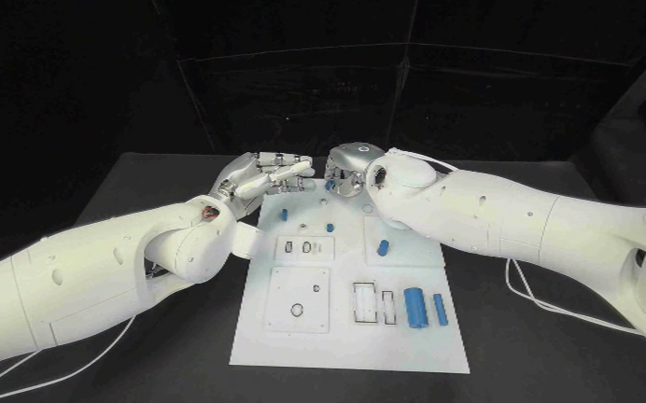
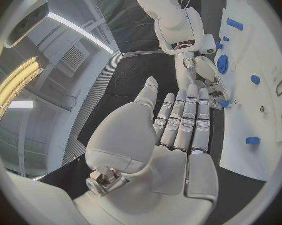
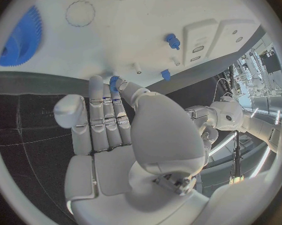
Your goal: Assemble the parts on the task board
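White plastic is what I am looking down on: the task board (image 1: 353,328) is lying in the middle of the black table (image 1: 539,347), long side running away from me. Both of my hands are working at its far end.

My left hand (image 1: 264,176) is reaching in over the board's far left corner with its fingers (image 2: 190,116) stretched out straight and side by side. In the left wrist view the fingertips are up clear of a small blue part (image 2: 224,104) at the board's edge, neither pinching it nor touching it.

My right hand (image 1: 347,168) is hanging over the far edge, close beside the left one. In the right wrist view its fingers (image 3: 106,117) are lying straight along the palm, and a fingertip is meeting a small blue piece (image 3: 114,81) near the board's rim; I cannot tell whether that is a grasp.

Near the middle of the board a short blue peg (image 1: 383,248) is lying loose. Toward the near right, two blue cylinders (image 1: 426,307) are lying side by side, just beside a rectangular slot (image 1: 366,301). A blue gear (image 3: 20,38) is sitting at the far end of the board, near my right hand.
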